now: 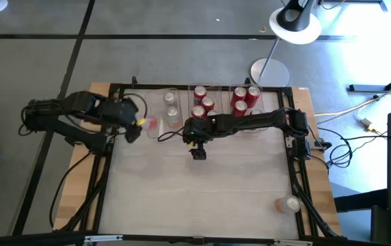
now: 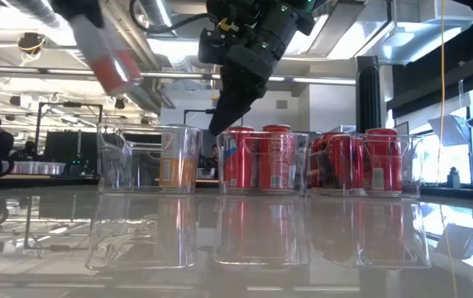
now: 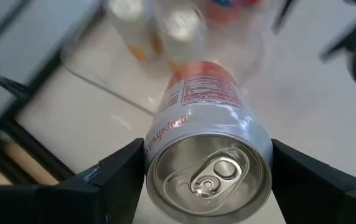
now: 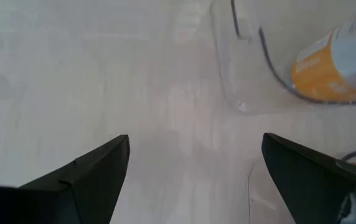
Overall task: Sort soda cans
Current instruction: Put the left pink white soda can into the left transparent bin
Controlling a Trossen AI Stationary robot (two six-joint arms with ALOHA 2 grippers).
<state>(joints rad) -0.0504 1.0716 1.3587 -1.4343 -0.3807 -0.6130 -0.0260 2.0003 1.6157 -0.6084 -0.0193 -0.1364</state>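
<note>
1. Table [image 1: 202, 191]: pale top, mostly bare in front. A row of clear bins stands along the far edge.
2. Right arm [image 1: 264, 120]: reaches across from the right side toward the middle of the table.
3. Left arm [image 1: 65, 113]: folded at the left edge, wrist pointing in toward the bins.
4. Clear bins: left bin [image 2: 150, 157] holds silver cans with orange marks. Middle bin [image 2: 261, 161] and right bin [image 2: 360, 164] hold red cans.
5. Right gripper [image 1: 197, 152]: just in front of the middle bin, pointing down at bare table. Fingers spread wide in the right wrist view, nothing between them. That view shows the left bin's rounded corner and a silver-and-orange can [image 4: 340, 62] inside it, beyond the fingers and apart from them.
6. Left gripper [image 3: 209, 180]: clamped on a silver can with red marks [image 3: 206, 149], one dark finger against each side of the can body. Can held off the table, tilted, pull-tab end facing the wrist camera. From above it overlaps the left bin's left edge. The low view shows the same can [image 2: 108, 54] high up, above the left bin's near left corner, slanting.
7. Red cans: four or so upright in the middle bin [image 1: 202, 102], three or so in the right bin [image 1: 245, 97].
8. Stray can [image 1: 290, 203]: lying alone near the front right corner of the table, well apart from both grippers.
</note>
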